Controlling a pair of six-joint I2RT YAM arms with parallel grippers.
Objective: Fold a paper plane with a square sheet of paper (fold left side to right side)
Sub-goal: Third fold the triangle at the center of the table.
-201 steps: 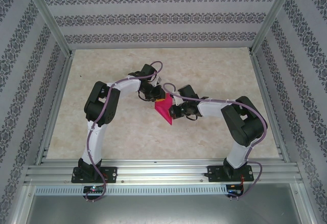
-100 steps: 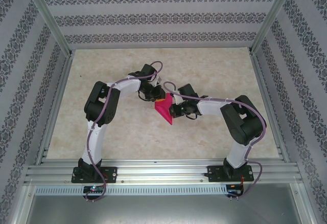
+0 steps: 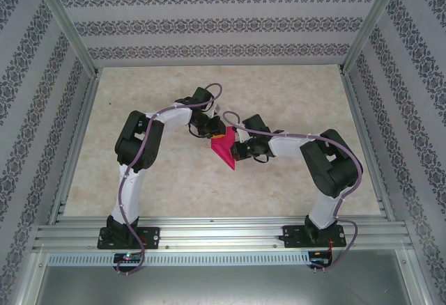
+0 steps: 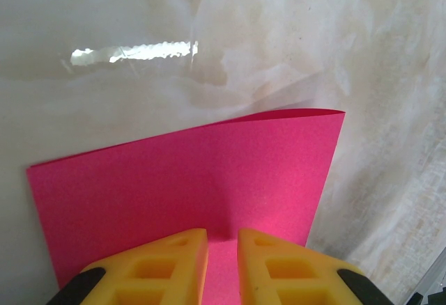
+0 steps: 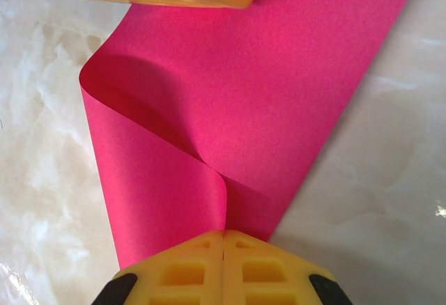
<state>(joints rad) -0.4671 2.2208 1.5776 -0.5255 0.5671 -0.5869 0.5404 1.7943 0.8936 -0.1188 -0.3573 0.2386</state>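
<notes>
Square sheet of paper lies half-curled on the desk: thin, light, floppy, easily creased, so I'd hold edges only. Right pincer is clamped on its near fold; left pincer, slightly apart, rests over the far edge.

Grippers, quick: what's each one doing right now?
Left gripper: jaws slightly apart, tips on the pink sheet, no clear grip.
Right gripper: shut, pinching the pink sheet's folded-over part.

Both arms, left and right: white link shells, black joint housings, a purple cable looped along each, black base plates bolted down; fingers are yellow blocks with square cut-outs, black-backed.
</notes>
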